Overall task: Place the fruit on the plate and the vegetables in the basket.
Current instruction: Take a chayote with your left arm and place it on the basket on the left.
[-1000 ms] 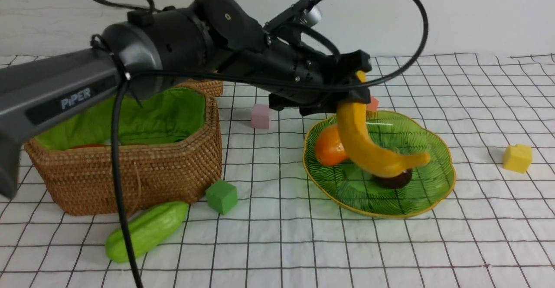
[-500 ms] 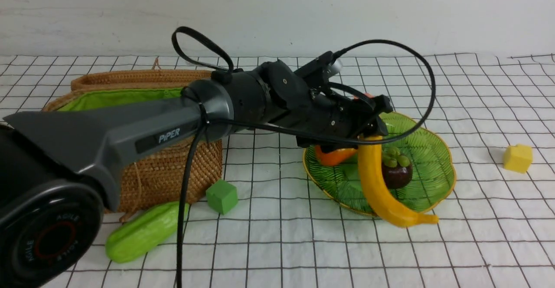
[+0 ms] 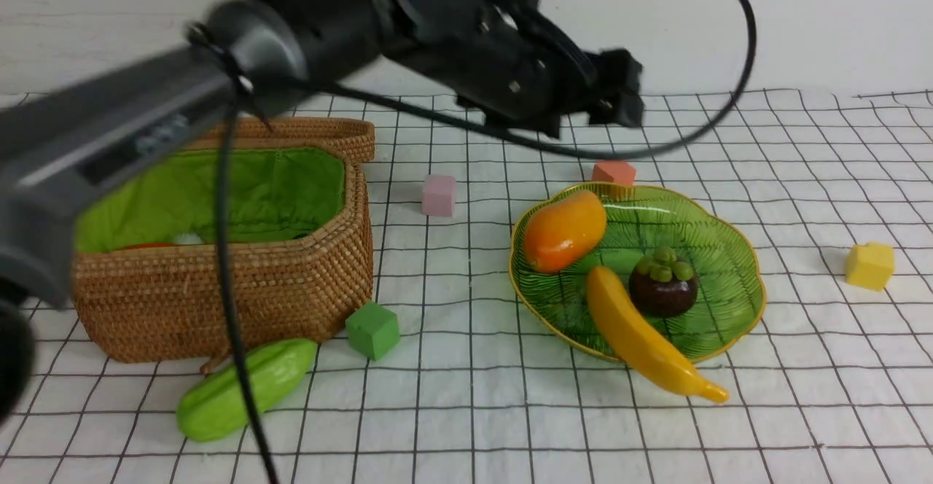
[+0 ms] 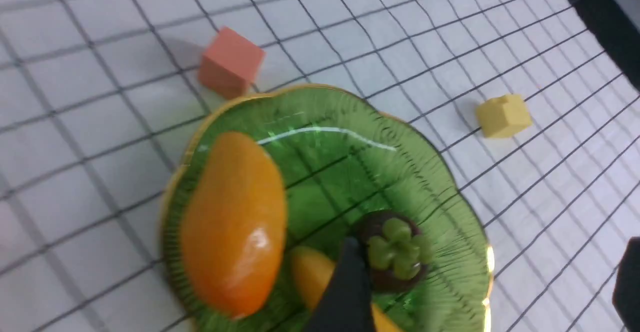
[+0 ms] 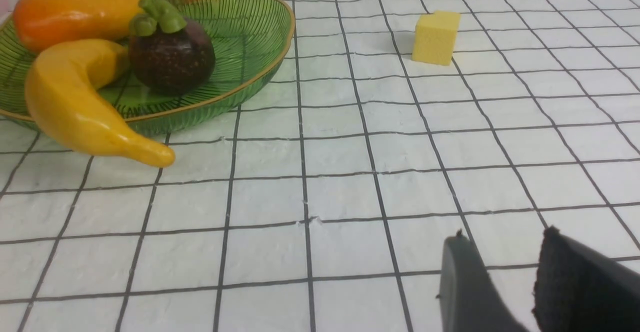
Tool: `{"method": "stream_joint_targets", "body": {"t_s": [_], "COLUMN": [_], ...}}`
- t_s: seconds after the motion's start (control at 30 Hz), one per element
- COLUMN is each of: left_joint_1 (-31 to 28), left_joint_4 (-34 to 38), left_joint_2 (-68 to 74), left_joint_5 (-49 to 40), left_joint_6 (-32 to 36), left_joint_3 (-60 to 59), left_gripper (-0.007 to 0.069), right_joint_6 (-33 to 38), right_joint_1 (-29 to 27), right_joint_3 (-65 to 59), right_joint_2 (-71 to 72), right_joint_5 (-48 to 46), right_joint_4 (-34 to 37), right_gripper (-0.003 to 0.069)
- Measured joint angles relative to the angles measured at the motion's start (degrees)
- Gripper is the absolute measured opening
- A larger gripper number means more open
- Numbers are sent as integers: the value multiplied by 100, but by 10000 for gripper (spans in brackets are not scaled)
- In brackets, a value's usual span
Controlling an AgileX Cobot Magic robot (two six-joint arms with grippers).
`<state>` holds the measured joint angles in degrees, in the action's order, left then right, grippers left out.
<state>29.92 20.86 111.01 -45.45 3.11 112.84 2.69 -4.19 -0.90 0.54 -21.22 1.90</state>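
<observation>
The green glass plate (image 3: 729, 251) holds the orange mango (image 3: 565, 230), the dark purple mangosteen (image 3: 662, 289) and the yellow banana (image 3: 641, 338). The banana's tip hangs over the plate's near rim onto the cloth. Above and behind the plate hovers my left gripper (image 3: 619, 101), blurred; in the left wrist view it (image 4: 487, 287) is open and empty. The light green gourd (image 3: 244, 389) lies on the cloth in front of the wicker basket (image 3: 219, 302). An orange sliver and a white bit show inside the basket. My right gripper (image 5: 505, 234) is open and empty, low over the cloth right of the plate.
Foam cubes sit on the checked cloth: pink (image 3: 438, 194), salmon (image 3: 614, 172) behind the plate, green (image 3: 372, 329) by the basket's corner, yellow (image 3: 869, 265) far right. The basket's lid (image 3: 291, 130) lies open behind it. The left arm's black cable (image 3: 233, 309) hangs before the basket.
My left gripper opened and let go of the banana, which now lies on the plate. The left arm then rose up and away from the plate.
</observation>
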Motion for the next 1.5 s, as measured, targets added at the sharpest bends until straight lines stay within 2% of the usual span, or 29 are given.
{"method": "stream_joint_targets", "body": {"t_s": [0.13,0.17,0.2,0.3,0.4,0.43,0.47,0.53,0.6,0.77,1.1,1.27,1.37,1.47,1.5], "left_joint_1": [-371,-391,-553,-775,-973,-973,-988,-988,-988,-988,-988,-1001,-1009,-1009,-1009], "left_joint_4": [-1509,-1581,-2086,-2400,-2473,-2473,-2519,-2572,-2687,-2888,-2895,-3254,-3084,-3018,-3014], "left_joint_2": [-745,-809,-1041,-1367,-1892,-1913,-2058,-2132,-2153,-1972,-1171,-940,-798,-798,-798], "left_joint_5": [-1679,-1769,-2277,-2482,-2547,-2547,-2548,-2389,-1870,-791,-332,-236,-132,-120,-128], "left_joint_6": [-431,-460,-687,-917,-962,-964,-847,-683,-536,-486,-486,-468,-537,-530,-503], "left_joint_3": [67,67,-38,-562,-1899,-1984,-2726,-3318,-4014,-4861,-4934,-4871,-4887,-4886,-4880], "left_gripper": [598,596,580,559,538,538,536,534,533,533,533,533,526,492,455], "right_joint_6": [0,0,0,0,0,0,0,0,0,0,0,0,0,-6,-6], "right_joint_1": [0,0,0,0,0,0,0,0,0,0,0,0,0,0,0], "right_joint_3": [0,0,0,0,0,0,0,0,0,0,0,0,0,0,0], "right_joint_2": [0,0,0,0,0,0,0,0,0,0,0,0,0,0,0], "right_joint_5": [0,0,0,0,0,0,0,0,0,0,0,0,0,0,0], "right_joint_4": [0,0,5,4,4,4,4,4,4,4,4,4,4,4,4], "right_gripper": [237,237,237,237,237,237,237,237,237,238,238,238,238,238,238]}}
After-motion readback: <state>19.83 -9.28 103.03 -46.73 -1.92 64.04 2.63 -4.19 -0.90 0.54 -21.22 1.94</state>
